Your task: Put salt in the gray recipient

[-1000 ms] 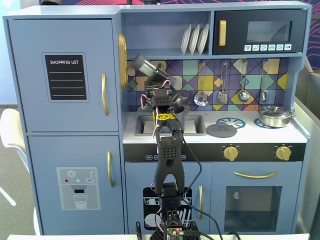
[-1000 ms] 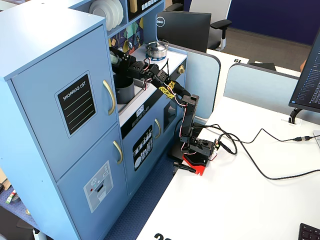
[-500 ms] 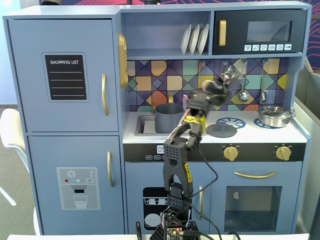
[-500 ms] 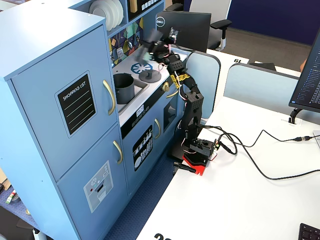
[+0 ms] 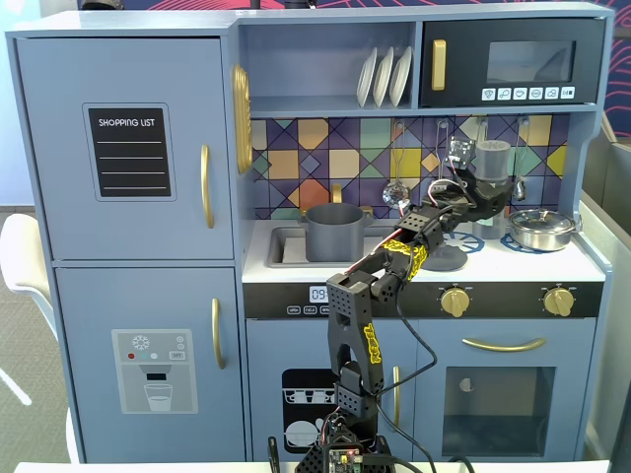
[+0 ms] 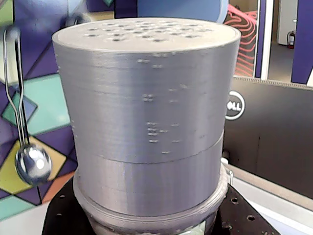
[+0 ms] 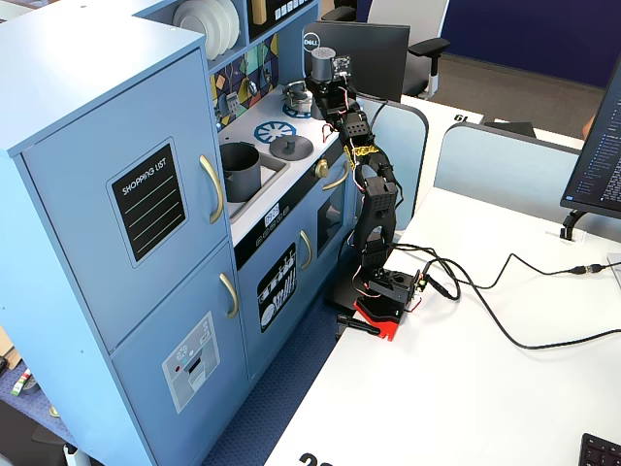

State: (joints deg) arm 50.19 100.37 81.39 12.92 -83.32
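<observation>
Blue wooden play kitchen (image 5: 138, 296): took up nearly the whole front fixed view, so everything happened on its counter.
Arm: stretched up and to the right over the stove side, well away from the sink.
Gray recipient (image 5: 333, 233): sat upright in the sink on the left of the counter, open top facing up, ready to take a shake. In the angled fixed view it was the gray pot (image 7: 240, 169) nearest the fridge door.
Lid (image 7: 289, 148): lay flat on the burner just right of the pot, so the pot stayed uncovered.
Salt (image 5: 491, 159): held upright, holes on top (image 6: 146, 98), so nothing spilled; it was far right, near the shiny pan (image 5: 540, 228).
Gripper (image 5: 483, 187): looked pinched round the shaker's middle.
Ladle (image 6: 30, 161): hung on the back wall, untouched.
</observation>
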